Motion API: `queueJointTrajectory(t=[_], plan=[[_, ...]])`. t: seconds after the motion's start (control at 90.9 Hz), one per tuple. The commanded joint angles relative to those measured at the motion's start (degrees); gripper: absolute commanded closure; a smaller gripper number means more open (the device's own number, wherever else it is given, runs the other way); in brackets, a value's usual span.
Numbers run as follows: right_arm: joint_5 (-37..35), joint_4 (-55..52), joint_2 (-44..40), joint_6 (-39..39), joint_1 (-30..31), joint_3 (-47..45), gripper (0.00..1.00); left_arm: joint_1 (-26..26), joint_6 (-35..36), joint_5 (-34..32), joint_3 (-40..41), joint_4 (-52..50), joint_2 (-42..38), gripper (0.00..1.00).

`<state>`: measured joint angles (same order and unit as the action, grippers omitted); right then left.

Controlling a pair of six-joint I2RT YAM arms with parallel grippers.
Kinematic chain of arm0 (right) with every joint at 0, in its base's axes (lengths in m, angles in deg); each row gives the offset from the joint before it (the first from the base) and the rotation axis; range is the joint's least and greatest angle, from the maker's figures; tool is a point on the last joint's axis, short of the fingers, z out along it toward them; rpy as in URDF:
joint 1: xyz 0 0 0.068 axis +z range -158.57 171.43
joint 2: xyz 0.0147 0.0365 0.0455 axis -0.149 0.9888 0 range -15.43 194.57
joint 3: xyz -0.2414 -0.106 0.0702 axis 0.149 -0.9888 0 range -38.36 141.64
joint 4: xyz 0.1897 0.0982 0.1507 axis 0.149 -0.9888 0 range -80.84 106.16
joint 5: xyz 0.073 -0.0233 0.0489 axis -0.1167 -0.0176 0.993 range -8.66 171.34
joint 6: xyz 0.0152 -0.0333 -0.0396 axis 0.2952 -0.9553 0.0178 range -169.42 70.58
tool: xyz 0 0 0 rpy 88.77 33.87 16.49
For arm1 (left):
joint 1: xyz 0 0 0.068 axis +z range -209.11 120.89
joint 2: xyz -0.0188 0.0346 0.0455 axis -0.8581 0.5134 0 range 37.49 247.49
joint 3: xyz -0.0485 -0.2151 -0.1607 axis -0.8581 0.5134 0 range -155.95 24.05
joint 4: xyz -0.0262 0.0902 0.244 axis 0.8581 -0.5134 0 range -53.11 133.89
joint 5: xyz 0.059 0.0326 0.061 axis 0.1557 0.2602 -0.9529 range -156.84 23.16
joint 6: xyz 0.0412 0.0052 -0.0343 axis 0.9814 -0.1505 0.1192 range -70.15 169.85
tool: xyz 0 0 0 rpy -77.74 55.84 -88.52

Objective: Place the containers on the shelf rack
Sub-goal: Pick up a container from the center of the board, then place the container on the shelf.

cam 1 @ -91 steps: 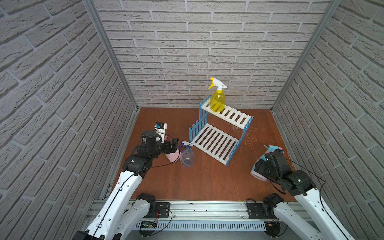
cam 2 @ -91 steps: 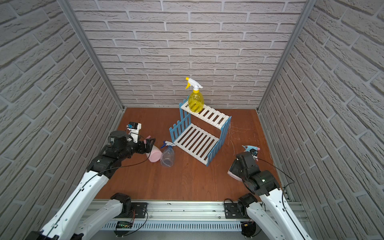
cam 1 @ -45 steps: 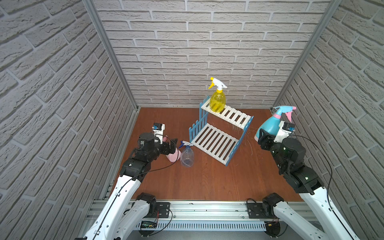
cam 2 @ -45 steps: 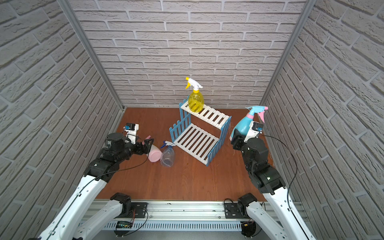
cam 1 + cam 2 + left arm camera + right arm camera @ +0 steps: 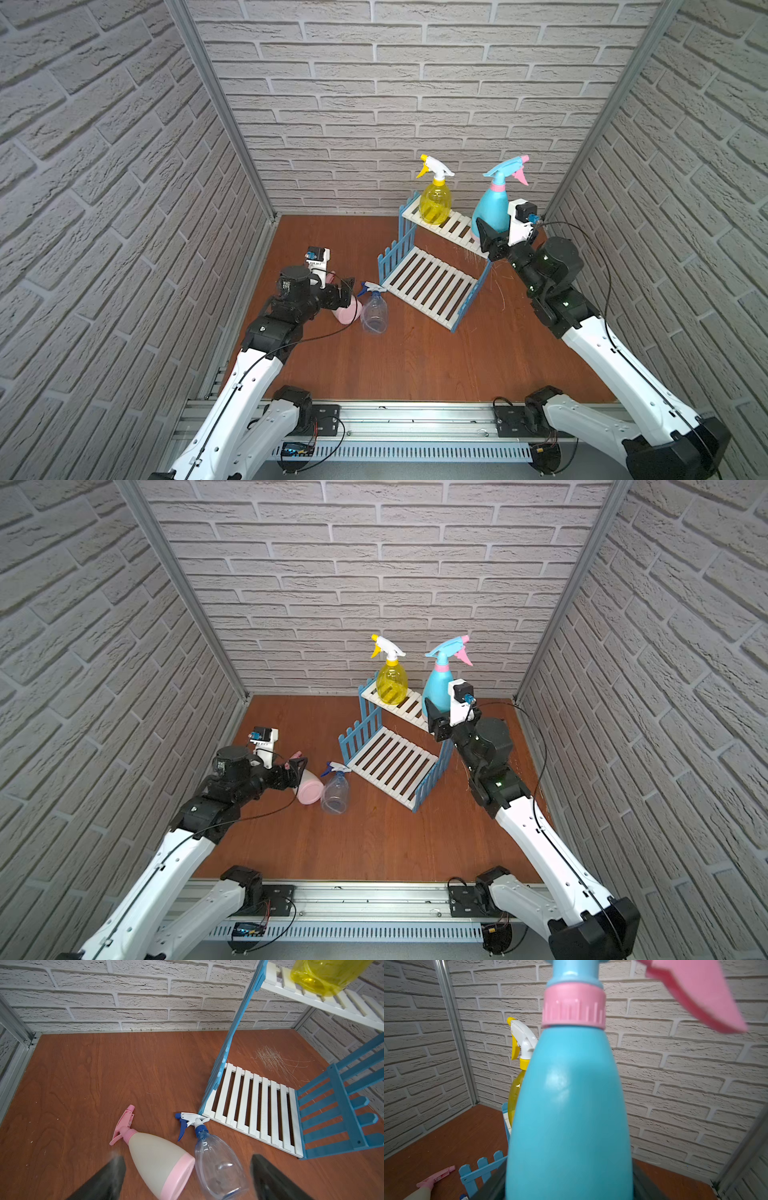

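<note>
Your right end effector (image 5: 493,237) is gripping the likely light, slick blue bottle (image 5: 493,206) low; the left end effector (image 5: 297,770) is gaping empty.

Four spray bottles: yellow (image 5: 434,203), blue (image 5: 490,212), cream (image 5: 153,1159), clear (image 5: 374,313). One shelf rack (image 5: 432,286).

blue bottle (image 5: 492,208) lifted off floor (image 5: 415,365), carried to upper shelf (image 5: 455,227)
</note>
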<state>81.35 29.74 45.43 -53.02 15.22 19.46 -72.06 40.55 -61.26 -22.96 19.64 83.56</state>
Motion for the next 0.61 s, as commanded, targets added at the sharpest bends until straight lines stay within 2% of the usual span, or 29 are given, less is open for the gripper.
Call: queueJointTrajectory(t=[0.0,0.286,0.594], plan=[[6.25,8.53,1.93,-3.36,-0.24,2.15,0.32,0.39,0.56,0.10,0.57,3.13,0.32,0.02],[10.82,10.21,6.34,-2.07,-2.97,2.32,0.33,0.43,0.65,0.91,0.42,3.15,1.30,0.02],[12.16,9.04,11.39,-2.02,-5.42,3.66,0.33,0.38,0.51,1.02,0.46,3.21,1.21,0.02]])
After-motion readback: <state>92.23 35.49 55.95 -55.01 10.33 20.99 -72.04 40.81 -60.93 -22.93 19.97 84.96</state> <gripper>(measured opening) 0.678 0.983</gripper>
